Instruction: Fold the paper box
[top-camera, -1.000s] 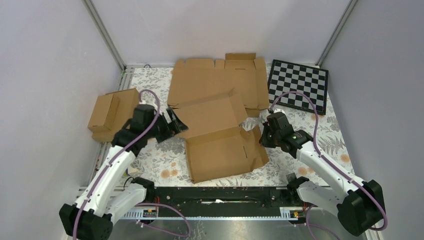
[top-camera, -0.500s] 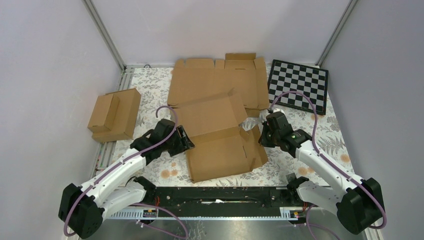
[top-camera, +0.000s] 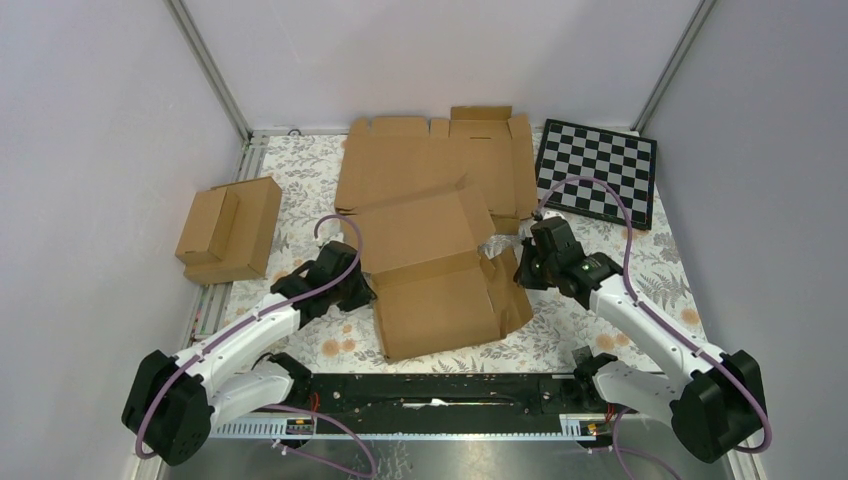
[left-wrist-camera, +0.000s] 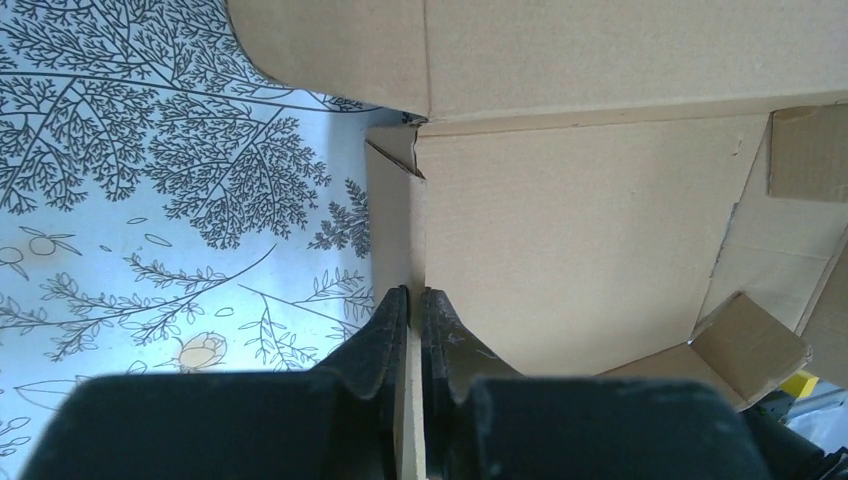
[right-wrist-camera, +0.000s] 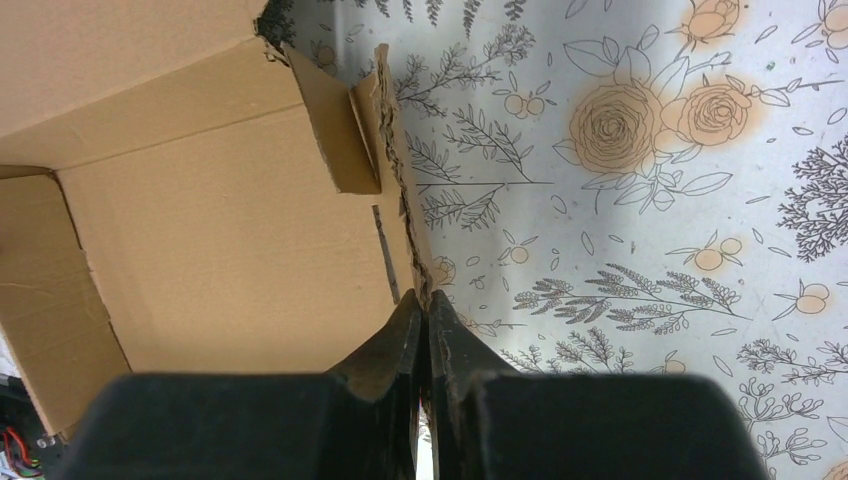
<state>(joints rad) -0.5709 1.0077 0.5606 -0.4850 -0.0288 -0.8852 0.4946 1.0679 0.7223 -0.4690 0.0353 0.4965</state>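
Jaws of left gripper (left-wrist-camera: 413, 300) and right gripper (right-wrist-camera: 423, 310) (two) clamp walls of one paper box (top-camera: 440, 300).

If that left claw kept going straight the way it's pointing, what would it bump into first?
The left gripper pinches the paper box's side wall; going on, it would probably slide along it into the corner under the lid.

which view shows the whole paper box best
The top external view: the paper box lies there whole, lid panel and tray, between the left gripper and right gripper. The left wrist view shows only part of it, its left wall pinched by that gripper; the right wrist view only part too, with its right wall and a corner.
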